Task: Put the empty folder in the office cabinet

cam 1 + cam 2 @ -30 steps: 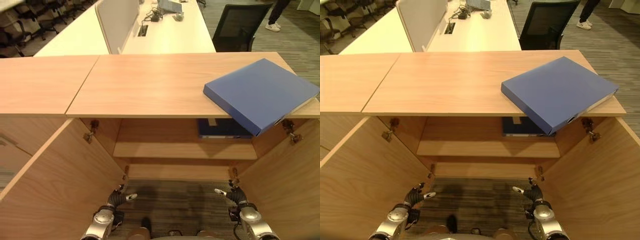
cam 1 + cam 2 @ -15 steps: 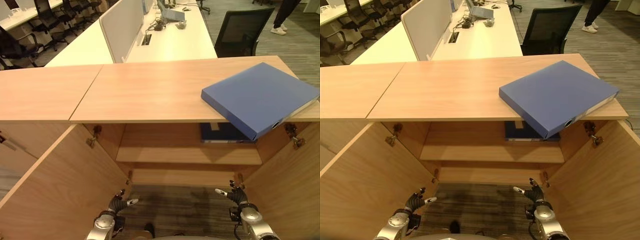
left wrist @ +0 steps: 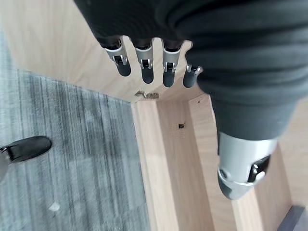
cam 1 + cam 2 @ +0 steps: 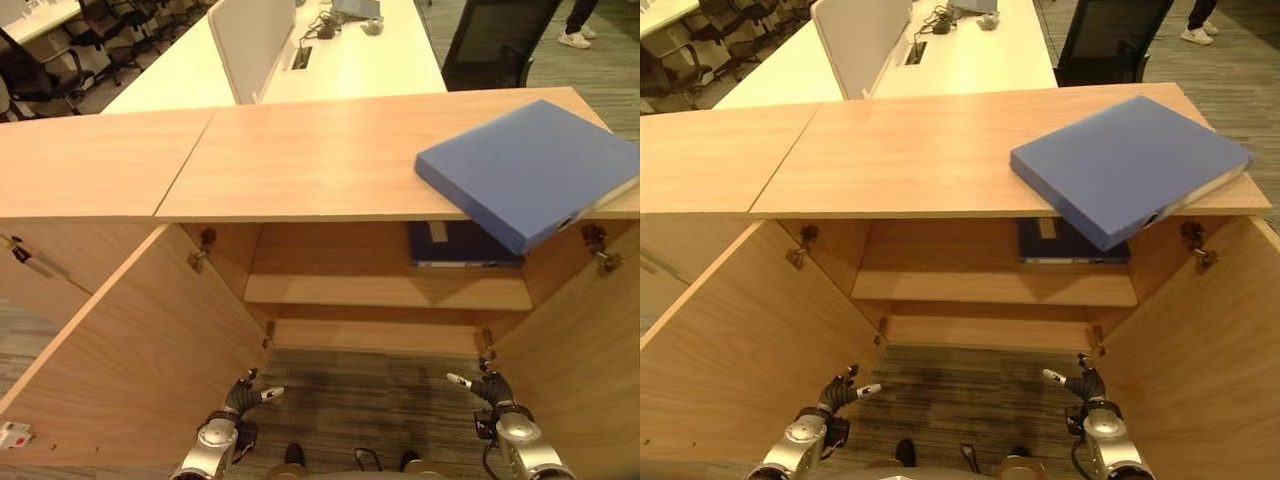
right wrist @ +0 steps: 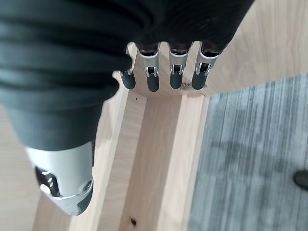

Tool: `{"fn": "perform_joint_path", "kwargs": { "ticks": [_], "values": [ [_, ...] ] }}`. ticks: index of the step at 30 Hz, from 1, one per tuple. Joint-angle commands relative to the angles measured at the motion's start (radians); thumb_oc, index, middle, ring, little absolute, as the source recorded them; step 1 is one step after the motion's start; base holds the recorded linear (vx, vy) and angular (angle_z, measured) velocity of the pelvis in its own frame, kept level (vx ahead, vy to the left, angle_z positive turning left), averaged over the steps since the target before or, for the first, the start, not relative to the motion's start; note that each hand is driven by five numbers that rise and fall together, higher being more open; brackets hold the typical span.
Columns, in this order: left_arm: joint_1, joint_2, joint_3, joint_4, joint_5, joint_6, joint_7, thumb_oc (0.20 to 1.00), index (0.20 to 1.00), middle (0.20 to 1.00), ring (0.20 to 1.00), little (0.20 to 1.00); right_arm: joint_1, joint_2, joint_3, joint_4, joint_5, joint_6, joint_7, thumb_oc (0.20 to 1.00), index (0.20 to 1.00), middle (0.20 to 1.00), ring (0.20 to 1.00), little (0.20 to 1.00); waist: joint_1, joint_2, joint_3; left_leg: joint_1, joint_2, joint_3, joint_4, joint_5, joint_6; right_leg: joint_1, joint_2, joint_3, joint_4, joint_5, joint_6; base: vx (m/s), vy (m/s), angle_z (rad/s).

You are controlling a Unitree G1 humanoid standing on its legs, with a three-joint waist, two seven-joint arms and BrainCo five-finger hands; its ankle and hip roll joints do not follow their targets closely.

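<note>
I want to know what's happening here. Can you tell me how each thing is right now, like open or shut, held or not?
Cabinet doors: both swung wide open.
Blue folder: lying flat on the cabinet top, one corner overhanging the front edge, not held.
Dark folder: lying on the shelf inside.
Left hand: open, low down, holding nothing.
Right hand: open, low down, holding nothing.

A second blue folder (image 4: 462, 246) on the cabinet's shelf (image 4: 390, 291) is half hidden behind the cabinet top (image 4: 940, 160) and the overhanging blue folder (image 4: 1130, 168). A person's legs (image 4: 580, 38) are cut off at the top edge.
</note>
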Motion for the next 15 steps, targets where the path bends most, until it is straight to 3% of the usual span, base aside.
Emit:
{"fn": "perform_joint_path", "kwargs": {
  "ticks": [1,15],
  "values": [
    [-0.024,0.022,0.027,-0.020,0.011,-0.047,0.013,1.000,1.000,1.000,1.000,1.000,-0.046,-0.006,0.006,-0.028,0.021,-0.041,-0.003,1.000,1.000,1.000,1.000,1.000,0.024,-0.011,0.007,0.037,0.028,-0.037,0.033,-0.050,-0.062,0.046,0.019,0.014,0.030,-0.061,0.019,0.02,0.054,-0.04],
    [-0.008,0.021,0.042,0.004,0.011,-0.044,0.012,1.000,1.000,1.000,1.000,1.000,-0.051,0.007,0.020,-0.033,0.006,-0.032,0.003,1.000,1.000,1.000,1.000,1.000,0.032,-0.021,-0.011,0.064,0.010,-0.022,0.012,-0.068,-0.047,0.053,0.003,0.016,-0.003,-0.036,0.042,0.00,0.023,-0.05]
  ]
}}
